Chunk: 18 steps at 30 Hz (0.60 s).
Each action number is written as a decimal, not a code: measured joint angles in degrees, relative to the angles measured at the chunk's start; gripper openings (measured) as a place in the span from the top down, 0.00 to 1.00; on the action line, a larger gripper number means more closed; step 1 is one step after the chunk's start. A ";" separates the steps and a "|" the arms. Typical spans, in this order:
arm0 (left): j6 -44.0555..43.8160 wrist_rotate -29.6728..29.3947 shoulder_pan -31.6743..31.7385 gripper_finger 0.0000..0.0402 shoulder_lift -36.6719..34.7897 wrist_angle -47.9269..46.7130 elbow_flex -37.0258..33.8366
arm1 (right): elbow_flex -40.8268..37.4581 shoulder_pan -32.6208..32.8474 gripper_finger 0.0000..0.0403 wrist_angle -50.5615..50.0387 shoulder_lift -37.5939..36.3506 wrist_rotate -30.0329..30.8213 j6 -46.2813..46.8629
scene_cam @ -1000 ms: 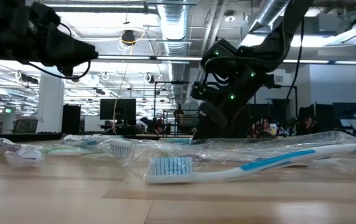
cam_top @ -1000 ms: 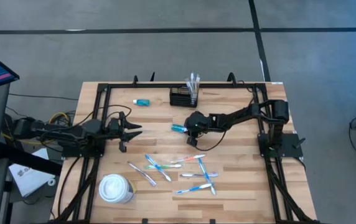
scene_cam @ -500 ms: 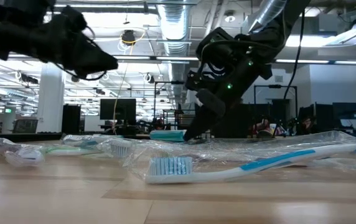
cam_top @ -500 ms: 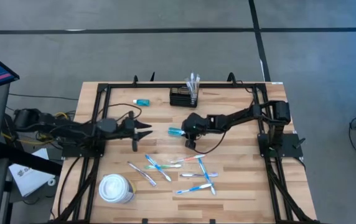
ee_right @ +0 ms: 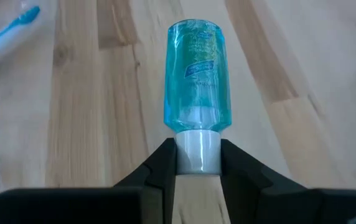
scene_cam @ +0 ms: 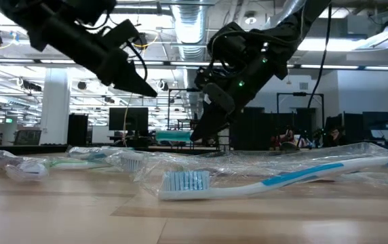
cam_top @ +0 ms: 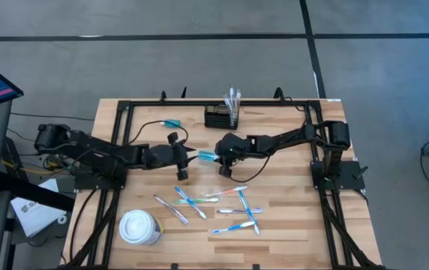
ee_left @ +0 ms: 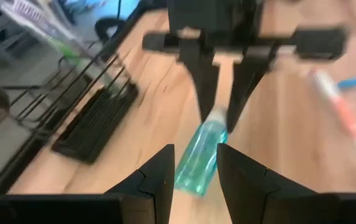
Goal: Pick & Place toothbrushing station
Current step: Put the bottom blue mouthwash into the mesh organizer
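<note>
My right claw (ee_right: 198, 163) grips a small blue-green bottle (ee_right: 196, 74) by its white cap, long axis pointing at my left claw (ee_left: 195, 167) — fingers parted, just short. The toothbrushing station (cam_top: 221, 117) stands at the surface's far edge — right arm nearer.

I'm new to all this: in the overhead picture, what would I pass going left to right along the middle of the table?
Left gripper → small blue-green clear bottle → right gripper, clamped on the bottle's white cap.

Centre: left gripper (cam_top: 193, 155) and right gripper (cam_top: 214, 154) face each other, bottle (cam_top: 208, 155) bridging the gap.
Back edge: organiser box (cam_top: 221, 116) stands there.
Front: toothbrushes (cam_top: 214, 204) scattered; white tub (cam_top: 139, 227) at corner.
</note>
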 joint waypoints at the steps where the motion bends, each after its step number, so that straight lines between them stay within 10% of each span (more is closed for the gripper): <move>1: 0.32 -1.19 -0.49 0.72 0.45 -1.88 1.06 | 0.30 0.00 0.79 0.05 0.00 0.00 0.00; 18: 8.61 -19.21 -10.13 0.72 7.05 -20.63 13.48 | 8.33 -0.02 0.79 -1.17 -0.09 -3.02 0.65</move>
